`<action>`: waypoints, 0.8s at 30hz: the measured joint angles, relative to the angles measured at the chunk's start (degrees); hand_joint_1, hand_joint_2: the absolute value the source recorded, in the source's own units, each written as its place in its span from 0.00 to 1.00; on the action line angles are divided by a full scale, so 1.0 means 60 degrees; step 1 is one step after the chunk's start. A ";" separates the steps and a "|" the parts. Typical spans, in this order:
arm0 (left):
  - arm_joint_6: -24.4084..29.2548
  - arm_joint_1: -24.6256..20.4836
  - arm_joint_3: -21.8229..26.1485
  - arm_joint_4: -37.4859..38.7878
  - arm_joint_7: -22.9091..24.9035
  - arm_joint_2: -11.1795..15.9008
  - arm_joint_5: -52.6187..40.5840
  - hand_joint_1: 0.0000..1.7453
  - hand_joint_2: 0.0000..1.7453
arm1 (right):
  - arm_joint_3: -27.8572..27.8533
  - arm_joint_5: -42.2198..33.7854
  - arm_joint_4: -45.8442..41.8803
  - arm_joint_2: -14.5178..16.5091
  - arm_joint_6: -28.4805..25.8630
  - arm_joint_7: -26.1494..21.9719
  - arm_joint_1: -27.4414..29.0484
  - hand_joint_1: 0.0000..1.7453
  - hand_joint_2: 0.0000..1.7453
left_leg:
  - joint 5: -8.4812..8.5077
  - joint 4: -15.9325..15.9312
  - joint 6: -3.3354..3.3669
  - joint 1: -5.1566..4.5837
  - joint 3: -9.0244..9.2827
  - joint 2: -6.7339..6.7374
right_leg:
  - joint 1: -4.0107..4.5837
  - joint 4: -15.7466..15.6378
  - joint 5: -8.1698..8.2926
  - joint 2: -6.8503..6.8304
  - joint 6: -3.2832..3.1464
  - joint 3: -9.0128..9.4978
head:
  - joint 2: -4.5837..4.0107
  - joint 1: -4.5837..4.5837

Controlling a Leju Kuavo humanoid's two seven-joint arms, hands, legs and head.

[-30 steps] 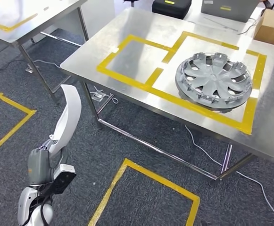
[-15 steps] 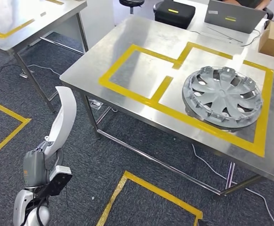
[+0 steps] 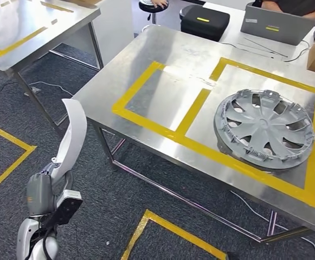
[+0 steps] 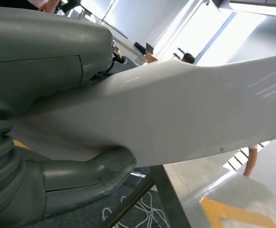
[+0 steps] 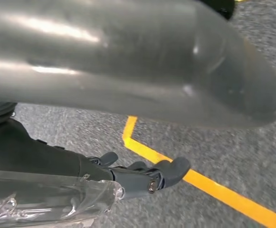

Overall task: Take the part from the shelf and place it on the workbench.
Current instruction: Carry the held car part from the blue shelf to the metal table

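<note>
Already gripped in the left hand (image 4: 39,142), the curved white part (image 3: 74,132) stands long-axis upward from it, while the workbench (image 3: 164,103) lies ahead and to its right; the right hand's (image 5: 143,173) fingers are curled, empty.

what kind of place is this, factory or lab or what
Probably a robot test lab or workshop set up like a factory cell: steel workbench marked with yellow tape zones, a grey wheel cover on it, taped squares on the carpet, and a laptop at the far edge.
</note>
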 joint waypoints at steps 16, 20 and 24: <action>-0.0020 -0.0017 0.0068 0.0029 0.0006 -0.0032 0.0025 0.94 1.00 | -0.0026 0.0052 -0.0003 0.0004 0.0119 -0.0012 0.0023 0.00 0.00 | 0.0595 -0.0330 -0.0005 0.0358 -0.0586 -0.0156 | -0.0253 0.0763 -0.0754 0.0454 0.0511 -0.0052 | 0.0001 0.0011; -0.0036 -0.0014 0.0080 0.0067 0.0042 -0.0035 0.0004 0.94 1.00 | -0.0050 0.0083 -0.0002 0.0015 0.0157 -0.0025 -0.0016 0.00 0.00 | 0.0527 -0.0327 0.0081 0.0302 -0.0530 0.0247 | -0.0232 0.2826 -0.1696 -0.0032 0.0565 -0.1089 | 0.0001 0.0107; -0.0045 -0.0031 0.0091 0.0105 0.0065 -0.0072 -0.0005 0.94 1.00 | -0.0078 0.0107 -0.0002 0.0018 0.0161 -0.0025 0.0007 0.00 0.00 | 0.0372 -0.0325 0.0002 0.0269 -0.0334 0.0595 | -0.0189 0.1016 -0.0618 -0.0373 0.0465 -0.0242 | 0.0002 0.0117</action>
